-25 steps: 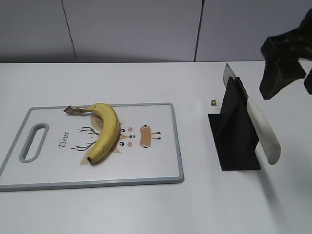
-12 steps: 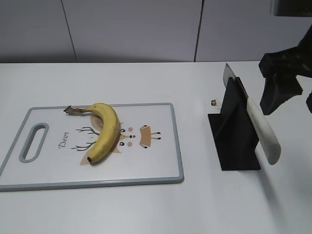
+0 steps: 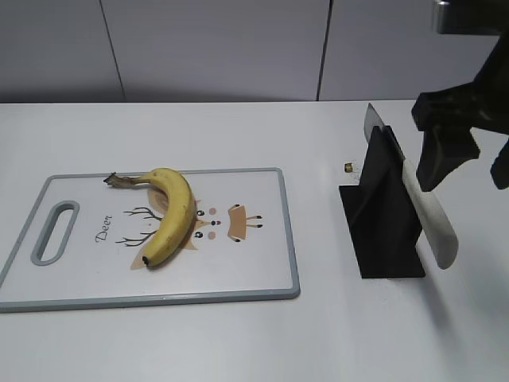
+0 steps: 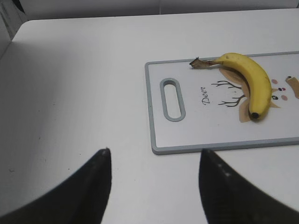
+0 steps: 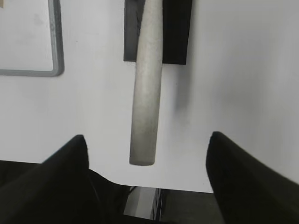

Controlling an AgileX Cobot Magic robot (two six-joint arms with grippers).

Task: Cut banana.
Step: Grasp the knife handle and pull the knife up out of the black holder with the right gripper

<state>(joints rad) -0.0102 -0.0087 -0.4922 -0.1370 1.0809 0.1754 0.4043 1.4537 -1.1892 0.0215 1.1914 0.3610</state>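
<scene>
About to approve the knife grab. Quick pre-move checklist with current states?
1. Right pincer open: ok, fingers wide apart.
2. Knife handle lined up between its fingers: ok in the right wrist view.
3. Knife seated in black stand: ok.
4. Banana lying on cutting board: ok.
5. Left pincer open, short of the board: ok.
6. Small object behind the stand, what it is: cannot tell.

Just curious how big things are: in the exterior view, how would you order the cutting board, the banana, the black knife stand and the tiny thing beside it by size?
Largest to smallest as they look:
1. cutting board
2. black knife stand
3. banana, close to the stand, so unsure
4. tiny object, too small to identify
</scene>
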